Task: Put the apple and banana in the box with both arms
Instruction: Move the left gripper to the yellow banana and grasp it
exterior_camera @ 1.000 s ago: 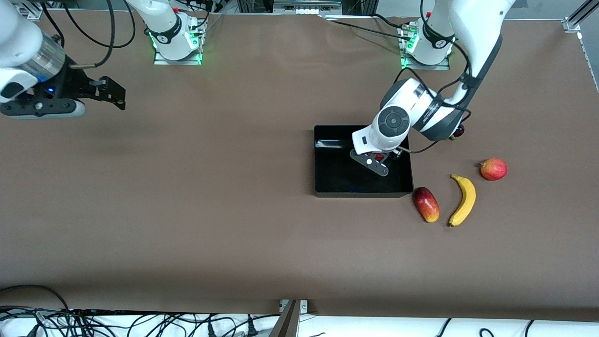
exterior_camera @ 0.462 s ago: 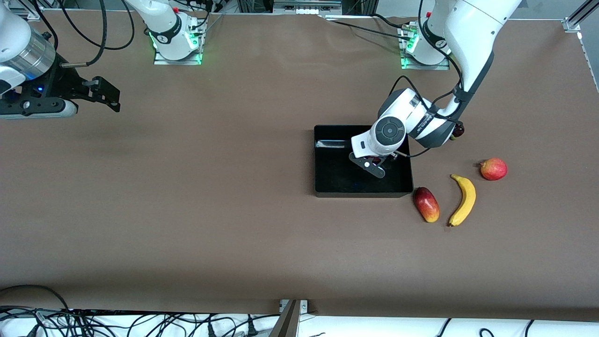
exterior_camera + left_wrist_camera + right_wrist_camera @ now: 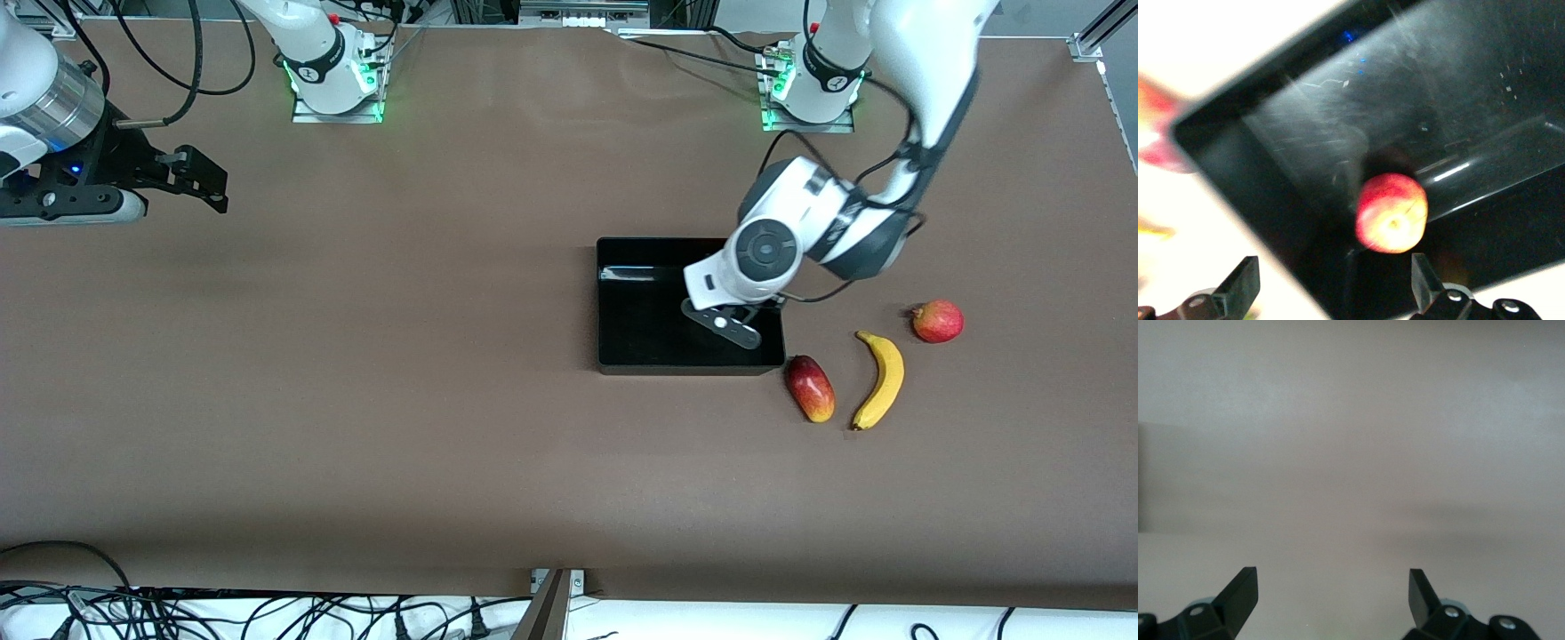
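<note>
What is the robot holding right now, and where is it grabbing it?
Nothing. The left end effector is open over the box, with the apple lying loose inside. The right end effector waits open over bare table.

The apple [image 3: 1391, 213], small and round, red with pale yellow streaks, lies free on the floor of the box [image 3: 622, 356], its dimpled hollow turned up toward the wrist camera. The box is a shallow, glossy black rectangular bin sitting flat on the table toward the left arm's end. The banana [image 3: 880, 380], curved and yellow with dark tips, lies on the table near the box, closer to the left arm's end, its length running roughly toward the front camera.
</note>
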Controlling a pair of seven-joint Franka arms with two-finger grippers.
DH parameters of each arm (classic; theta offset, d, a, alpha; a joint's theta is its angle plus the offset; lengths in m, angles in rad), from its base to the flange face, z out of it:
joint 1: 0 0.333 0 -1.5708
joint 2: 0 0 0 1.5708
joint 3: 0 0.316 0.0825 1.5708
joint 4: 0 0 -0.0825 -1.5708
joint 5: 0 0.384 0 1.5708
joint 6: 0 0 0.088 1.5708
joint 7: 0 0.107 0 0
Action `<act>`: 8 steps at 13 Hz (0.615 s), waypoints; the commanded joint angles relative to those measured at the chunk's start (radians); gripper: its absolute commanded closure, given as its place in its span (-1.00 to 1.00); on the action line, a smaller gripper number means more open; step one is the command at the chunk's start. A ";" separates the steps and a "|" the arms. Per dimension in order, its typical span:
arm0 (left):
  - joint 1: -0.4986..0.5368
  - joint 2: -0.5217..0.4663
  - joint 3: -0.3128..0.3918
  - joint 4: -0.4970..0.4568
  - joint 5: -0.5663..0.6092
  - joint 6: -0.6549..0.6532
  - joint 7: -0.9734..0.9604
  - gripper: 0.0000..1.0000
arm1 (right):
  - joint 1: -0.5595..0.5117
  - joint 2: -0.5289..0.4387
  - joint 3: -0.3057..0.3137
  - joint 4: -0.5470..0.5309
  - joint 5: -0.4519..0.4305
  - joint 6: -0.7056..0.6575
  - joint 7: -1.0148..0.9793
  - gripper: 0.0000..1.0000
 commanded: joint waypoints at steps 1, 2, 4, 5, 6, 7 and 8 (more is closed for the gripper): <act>0.094 0.041 0.008 0.162 0.016 -0.112 0.013 -1.00 | -0.003 0.005 0.015 0.025 -0.016 -0.023 0.016 -1.00; 0.157 0.061 0.009 0.169 0.021 -0.106 0.013 -1.00 | -0.003 0.005 0.014 0.025 -0.014 -0.023 0.017 -1.00; 0.269 0.122 0.009 0.170 0.033 -0.044 0.086 -1.00 | -0.003 0.005 0.014 0.023 -0.011 -0.023 0.017 -1.00; 0.306 0.162 0.009 0.163 0.039 0.018 0.199 -1.00 | -0.003 0.005 0.014 0.024 -0.011 -0.023 0.017 -1.00; 0.339 0.187 0.009 0.165 0.049 0.074 0.302 -1.00 | -0.003 0.005 0.014 0.025 -0.010 -0.023 0.018 -1.00; 0.359 0.213 0.011 0.163 0.071 0.136 0.353 -1.00 | -0.003 0.005 0.014 0.025 -0.011 -0.023 0.018 -1.00; 0.380 0.234 0.011 0.156 0.116 0.211 0.382 -1.00 | -0.003 0.005 0.014 0.025 -0.011 -0.021 0.018 -1.00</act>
